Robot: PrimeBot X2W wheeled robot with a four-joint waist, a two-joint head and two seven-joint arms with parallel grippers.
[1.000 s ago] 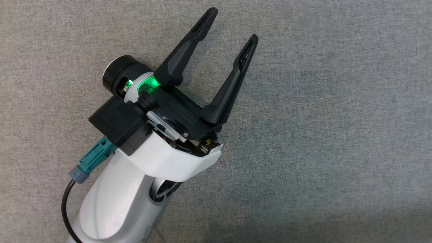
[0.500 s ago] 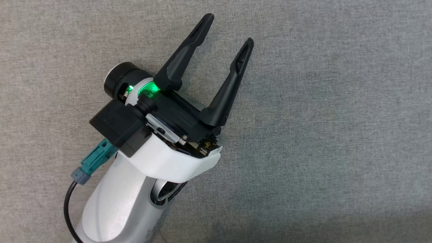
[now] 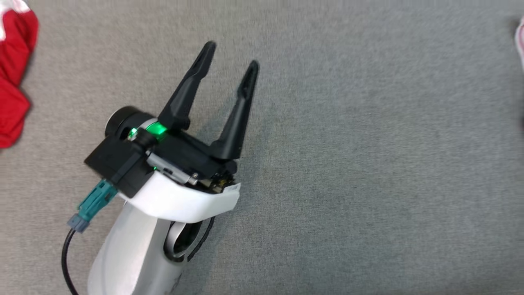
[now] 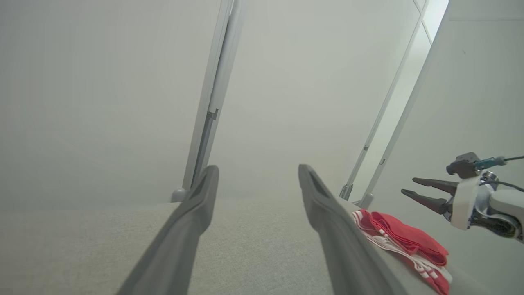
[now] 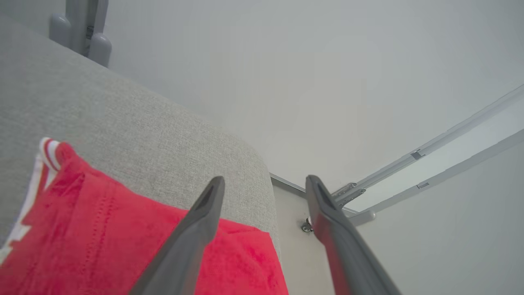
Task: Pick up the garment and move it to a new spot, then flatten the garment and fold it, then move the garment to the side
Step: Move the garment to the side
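**1. Table** (image 3: 368,164): grey woven top, bare across most of the head view. Change noted: the whole head picture has shifted against the two earlier ones, so the camera has turned; the goods have not moved.

**2. Garment** (image 3: 14,73): red with white trim. With that turn it has come into the head view at the upper right edge, cut off by the frame. In the left wrist view the garment (image 4: 403,239) sits at lower right, folded into a compact stack near the table's edge. In the right wrist view the garment (image 5: 123,237) is at lower left, near the table's rounded corner.

**3. Left gripper** (image 3: 231,54): lower left to centre of the head view. Its fingers are apart with nothing between them, as in both earlier pictures. It points toward the upper right, well apart from the garment.

**4. Right gripper** (image 5: 265,178): fingers apart, nothing between them. The left-hand finger crosses in front of the red cloth, and contact cannot be told. The other finger stands past the table corner. In the left wrist view the right gripper (image 4: 408,185) shows at the right edge, just beside the stack.

**Assessment:** the garment is folded, set aside and free of both grippers, so the last step looks finished or nearly so.
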